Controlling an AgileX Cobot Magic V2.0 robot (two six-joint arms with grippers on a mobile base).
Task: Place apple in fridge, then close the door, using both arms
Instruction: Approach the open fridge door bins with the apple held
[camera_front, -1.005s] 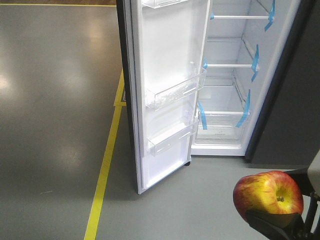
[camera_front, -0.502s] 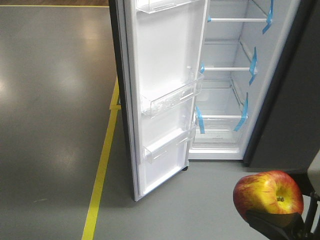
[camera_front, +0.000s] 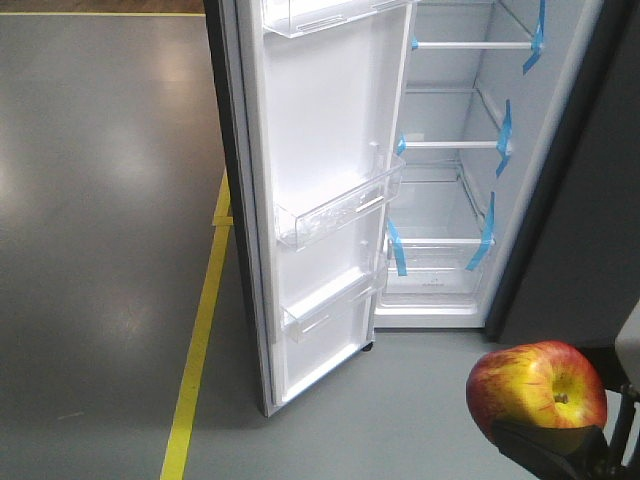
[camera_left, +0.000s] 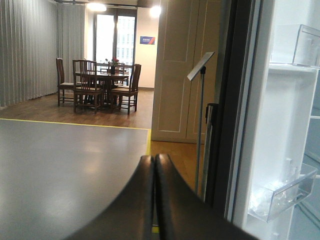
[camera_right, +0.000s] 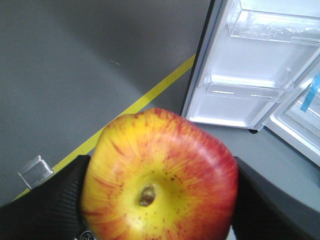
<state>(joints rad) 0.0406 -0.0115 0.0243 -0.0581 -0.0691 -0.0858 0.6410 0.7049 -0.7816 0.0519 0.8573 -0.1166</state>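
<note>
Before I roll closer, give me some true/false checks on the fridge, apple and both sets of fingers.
The door of the fridge stands open. True.
The apple sits on a shelf. False: the right fingers hold it, outside the fridge.
The left fingers are shut and empty. True.
The bins on the door hold bottles. False: the bins look empty.
A yellow line runs on the floor left of the door. True.
</note>
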